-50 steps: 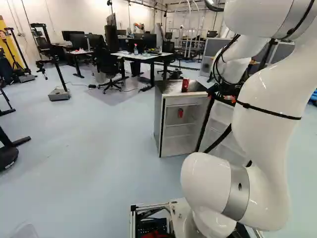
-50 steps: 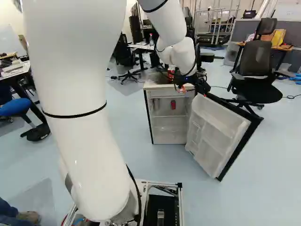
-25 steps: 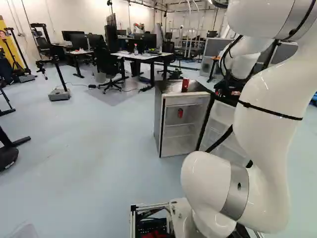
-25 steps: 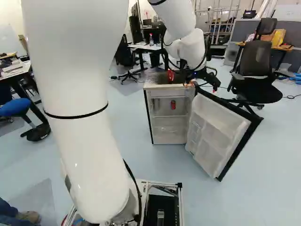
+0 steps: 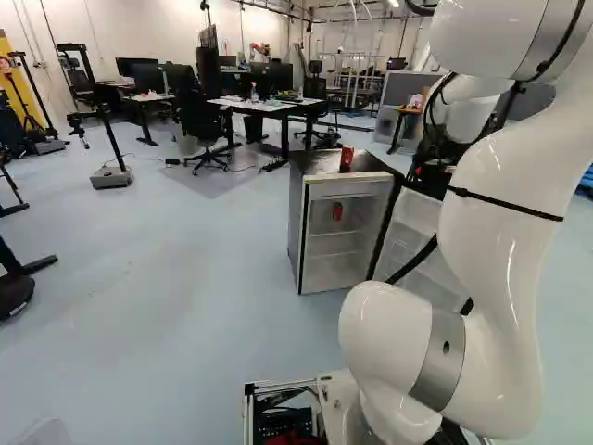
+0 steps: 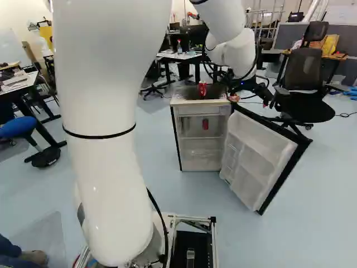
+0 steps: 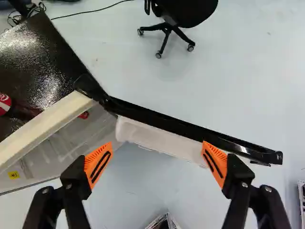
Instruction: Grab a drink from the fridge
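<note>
Rightward in the right base view, the arm (image 6: 106, 178) has swung; the fridge (image 6: 192, 101) hasn't moved. Its pincer (image 7: 157, 156) stands wide open and empty above the open door (image 6: 262, 142). Upright on an inside shelf, the red can (image 6: 205, 124) lies lower, leftward in that view.

Open way into fridge (image 6: 200, 103), door (image 6: 262, 156) jutting from its side; can (image 6: 202, 89) on top
</note>
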{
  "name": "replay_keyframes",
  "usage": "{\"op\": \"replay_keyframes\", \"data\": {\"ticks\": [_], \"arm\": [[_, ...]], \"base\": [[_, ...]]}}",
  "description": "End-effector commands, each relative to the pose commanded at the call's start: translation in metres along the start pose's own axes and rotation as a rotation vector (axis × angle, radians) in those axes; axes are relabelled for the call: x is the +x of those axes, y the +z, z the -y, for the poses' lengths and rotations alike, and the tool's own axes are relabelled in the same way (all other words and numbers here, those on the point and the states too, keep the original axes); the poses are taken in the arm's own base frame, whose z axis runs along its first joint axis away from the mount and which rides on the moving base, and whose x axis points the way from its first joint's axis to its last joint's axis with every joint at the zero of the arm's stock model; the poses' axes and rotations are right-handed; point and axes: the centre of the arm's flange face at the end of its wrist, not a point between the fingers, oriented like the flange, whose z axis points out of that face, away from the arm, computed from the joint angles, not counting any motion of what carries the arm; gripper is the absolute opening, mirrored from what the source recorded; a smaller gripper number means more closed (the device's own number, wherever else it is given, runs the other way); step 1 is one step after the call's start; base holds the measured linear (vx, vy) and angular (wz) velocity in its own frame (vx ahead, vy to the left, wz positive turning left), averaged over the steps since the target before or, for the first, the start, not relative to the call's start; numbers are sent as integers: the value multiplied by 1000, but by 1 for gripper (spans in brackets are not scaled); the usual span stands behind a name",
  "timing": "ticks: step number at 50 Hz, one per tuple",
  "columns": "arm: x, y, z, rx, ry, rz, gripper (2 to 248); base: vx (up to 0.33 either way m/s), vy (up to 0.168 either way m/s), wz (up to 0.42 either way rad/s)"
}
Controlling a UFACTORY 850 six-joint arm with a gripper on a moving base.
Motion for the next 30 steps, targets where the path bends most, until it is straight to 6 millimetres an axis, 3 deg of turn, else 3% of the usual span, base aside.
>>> {"op": "replay_keyframes", "data": {"ticks": [30], "arm": [[24,28,-37,-30,51,62,247]], "base": [[0,0,0]]}}
